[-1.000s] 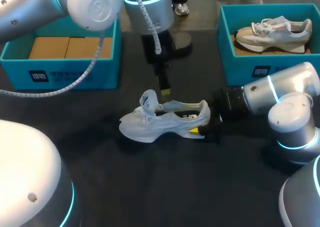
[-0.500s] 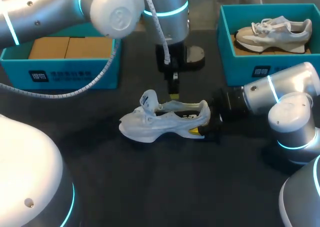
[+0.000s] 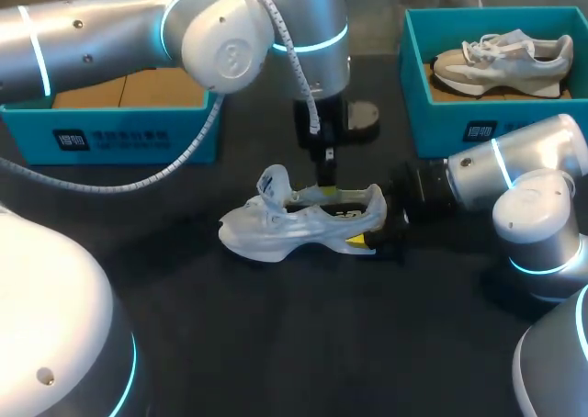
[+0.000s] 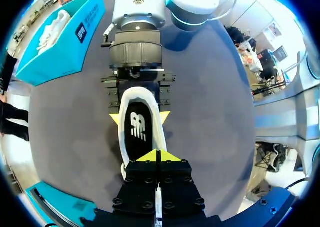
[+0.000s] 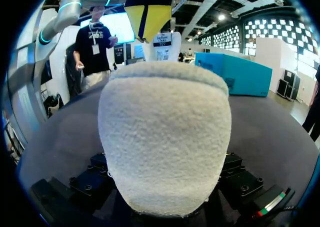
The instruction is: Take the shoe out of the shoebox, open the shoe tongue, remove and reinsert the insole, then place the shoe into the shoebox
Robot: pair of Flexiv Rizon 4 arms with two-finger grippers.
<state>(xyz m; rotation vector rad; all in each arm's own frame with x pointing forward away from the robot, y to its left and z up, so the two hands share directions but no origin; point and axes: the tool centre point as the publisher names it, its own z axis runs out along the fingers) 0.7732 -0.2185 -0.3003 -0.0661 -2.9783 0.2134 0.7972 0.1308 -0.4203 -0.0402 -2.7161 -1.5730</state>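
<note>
Right hand [image 4: 140,118] clamps the shoe [image 3: 276,229] at the heel; left hand [image 4: 159,156], seemingly closed, hangs above it.

2 silver arms [image 3: 92,31], cyan rings [image 3: 308,42], white cable [image 3: 292,54]

- This is a robot lab or test hall. Two grey arms with glowing blue rings, the left arm [image 3: 92,31] and the right arm [image 3: 514,174], reach over one dark bench [image 3: 276,343].
- Open teal shoeboxes [image 3: 459,128] stand along the bench's far edge.
- A white shoe [image 3: 294,226] lies mid-bench, its heel clamped in the right arm's pincer [image 4: 140,118].
</note>
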